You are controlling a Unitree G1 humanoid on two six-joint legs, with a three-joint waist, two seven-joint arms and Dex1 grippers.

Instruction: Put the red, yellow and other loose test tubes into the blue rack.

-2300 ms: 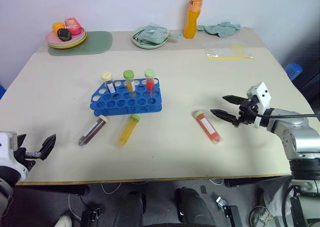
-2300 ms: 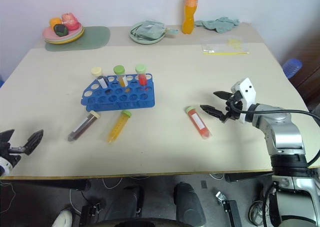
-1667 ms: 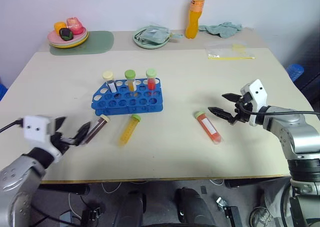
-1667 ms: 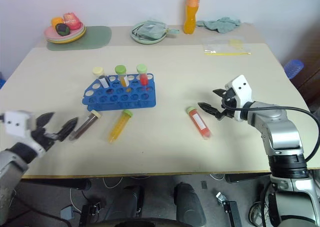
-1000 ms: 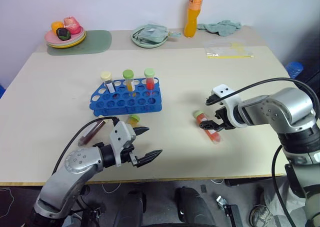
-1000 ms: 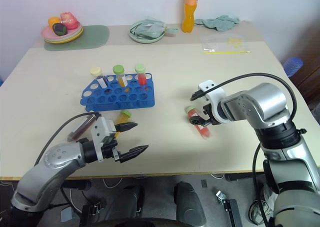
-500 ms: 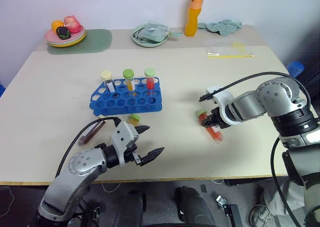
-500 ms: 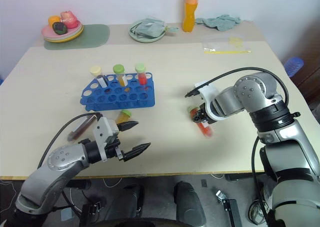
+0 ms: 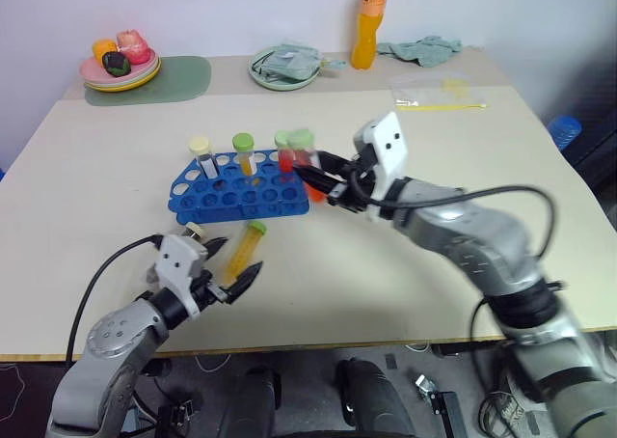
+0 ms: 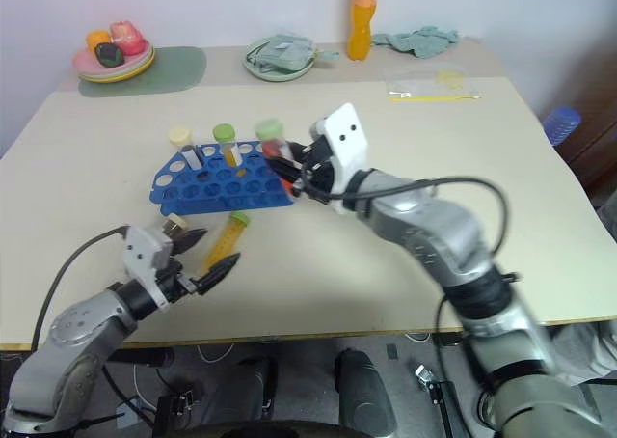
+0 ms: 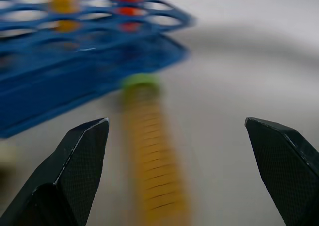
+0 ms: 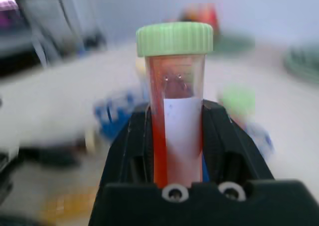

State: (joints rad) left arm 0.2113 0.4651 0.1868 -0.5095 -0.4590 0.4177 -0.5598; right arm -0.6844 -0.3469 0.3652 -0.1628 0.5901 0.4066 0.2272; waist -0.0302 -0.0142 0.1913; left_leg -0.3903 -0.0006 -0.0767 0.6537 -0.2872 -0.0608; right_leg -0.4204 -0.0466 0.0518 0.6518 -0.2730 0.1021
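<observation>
Right gripper [image 12: 178, 151] jaws clamped on clear plastic red-liquid tube, pale green cap [image 12: 175, 39], upright between fingers, beside bright blue plastic rack [image 9: 241, 192]. Left gripper [image 11: 177, 151] jaws wide; yellow-liquid green-capped tube [image 11: 154, 161] lies just ahead of fingers.

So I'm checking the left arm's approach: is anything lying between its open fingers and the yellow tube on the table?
Nothing visible does. The left gripper is open, and the yellow tube lies on bare table just ahead of it, with the blue rack beyond.
</observation>
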